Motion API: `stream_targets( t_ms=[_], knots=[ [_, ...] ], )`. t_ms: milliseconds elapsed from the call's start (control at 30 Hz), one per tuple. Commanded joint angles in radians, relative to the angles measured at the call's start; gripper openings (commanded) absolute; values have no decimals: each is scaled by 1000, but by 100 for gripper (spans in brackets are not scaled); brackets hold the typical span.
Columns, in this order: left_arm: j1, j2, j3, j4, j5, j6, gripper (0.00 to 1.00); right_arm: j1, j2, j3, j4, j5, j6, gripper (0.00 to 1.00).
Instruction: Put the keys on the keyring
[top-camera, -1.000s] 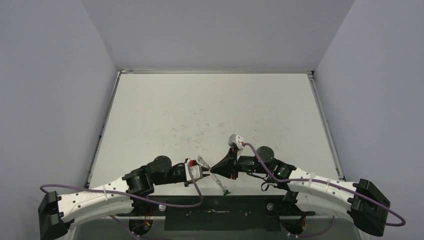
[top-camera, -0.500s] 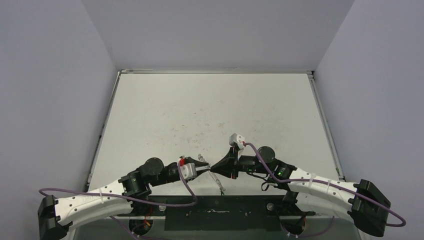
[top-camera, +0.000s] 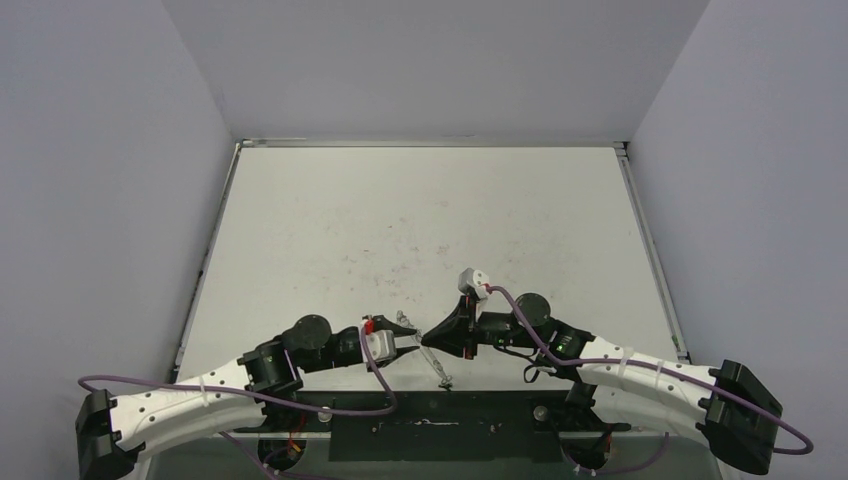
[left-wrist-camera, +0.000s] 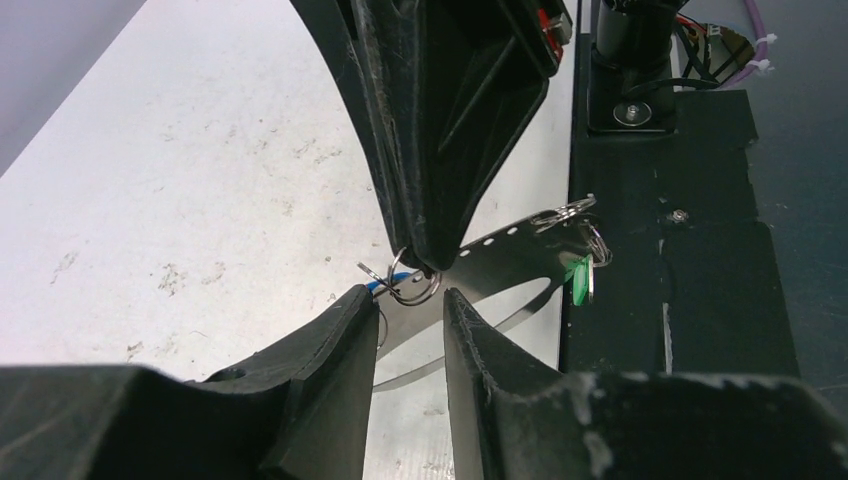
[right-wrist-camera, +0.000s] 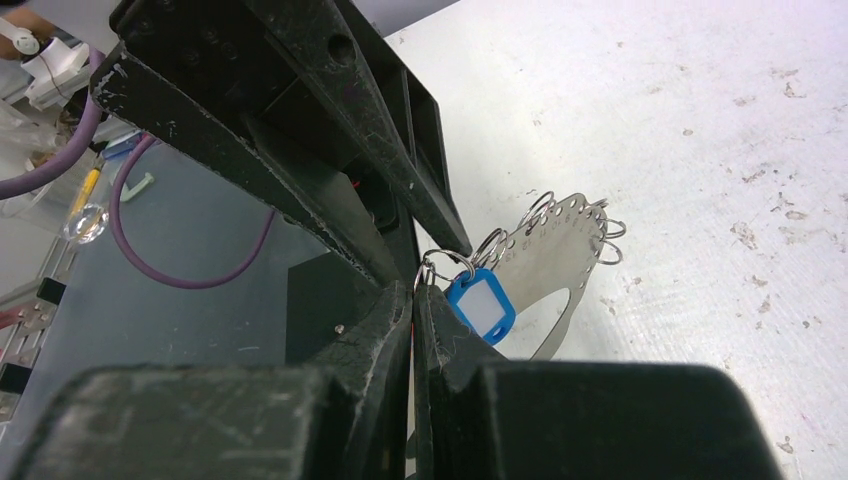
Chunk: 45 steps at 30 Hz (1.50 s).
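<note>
Meeting of both arms at 6 o'clock on the table (top-camera: 420, 220), just inside its near edge. Right gripper (right-wrist-camera: 413, 297), entering from 3 o'clock in the top view, has its jaws closed on the small split ring (left-wrist-camera: 415, 288) of the blue key (right-wrist-camera: 481, 308). The tag therefore dangles free below the pinch, and the ring's loop is left exposed. Left gripper (left-wrist-camera: 405, 300), entering from 9 o'clock, faces it tip to tip. Its jaws stand narrowly apart and grip nothing, with the gap lined up just beneath that split ring, apparently ready to take or steady it.

Keyring (left-wrist-camera: 510, 255), seen as a flat pale metal crescent with a row of holes along its rim, lies just beyond the two tips. It reaches from above the table out over the black base plate (left-wrist-camera: 680, 300). Green key (left-wrist-camera: 577, 280) hangs at the crescent's far end among small wire loops and looks already attached; the blue one is on too.

The crescent hangs from the blue key's ring. Its lower part is hidden behind the left arm's own jaws, and in the top view both keys are too small to make out.
</note>
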Motion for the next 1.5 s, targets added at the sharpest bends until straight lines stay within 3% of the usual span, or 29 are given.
stream_targets(
  t_ms=[0, 600, 1167, 1467],
  knots=[
    [-3, -24, 30, -14, 38, -2, 28, 3, -30, 28, 102, 8, -2, 0],
    [-3, 57, 33, 98, 55, 8, 18, 3, -16, 34, 104, 4, 5, 0],
    [-3, -3, -32, 218, 91, -67, 22, 4, -14, 17, 135, 0, 5, 0],
    [-2, -88, -95, 297, 104, -112, 21, 3, -18, -14, 244, -66, 16, 0]
  ],
)
